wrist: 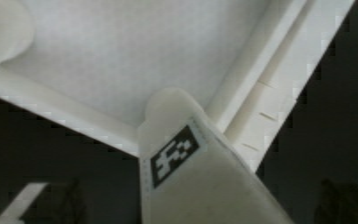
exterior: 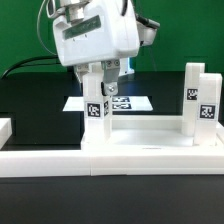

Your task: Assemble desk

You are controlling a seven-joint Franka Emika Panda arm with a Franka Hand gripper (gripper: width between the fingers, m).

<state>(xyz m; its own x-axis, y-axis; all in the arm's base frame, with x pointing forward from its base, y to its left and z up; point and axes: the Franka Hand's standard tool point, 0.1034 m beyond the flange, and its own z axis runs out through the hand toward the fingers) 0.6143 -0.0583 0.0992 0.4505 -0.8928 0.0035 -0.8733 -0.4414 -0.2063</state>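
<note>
the robot arm's tool (exterior: pixel 100 76) hangs right over one of the desk legs (exterior: pixel 97 115), the leg on the exterior view's left. its fingers (exterior: pixel 91 80) sit on either side of the top of that post with a bit of daylight showing, so they look spread apart and not squeezing it. can't tell for sure if a pad is brushing the post.

the desk top (exterior: pixel 140 158) lies upside down on the black surface, close to the near edge of it, a wide white tray shape. three legs stand upright on it: the one under the tool, and two more at the end toward the exterior view's right, one behind the other. all three posts carry black-and-white tags on their faces.

behind the tray, further back on the surface, a flat marker board (exterior: pixel 125 101) lies with its printed tags facing up, partly hidden by the first leg.

the wrist view looks straight down the first leg (wrist: pixel 194 170), tag in view, with the inside of the tray (wrist: pixel 140 50) and its raised rim behind it. the tool's own fingertips don't show clearly there. a white rail end (exterior: pixel 4 128) pokes in at the surface's far-left edge in the exterior view.
</note>
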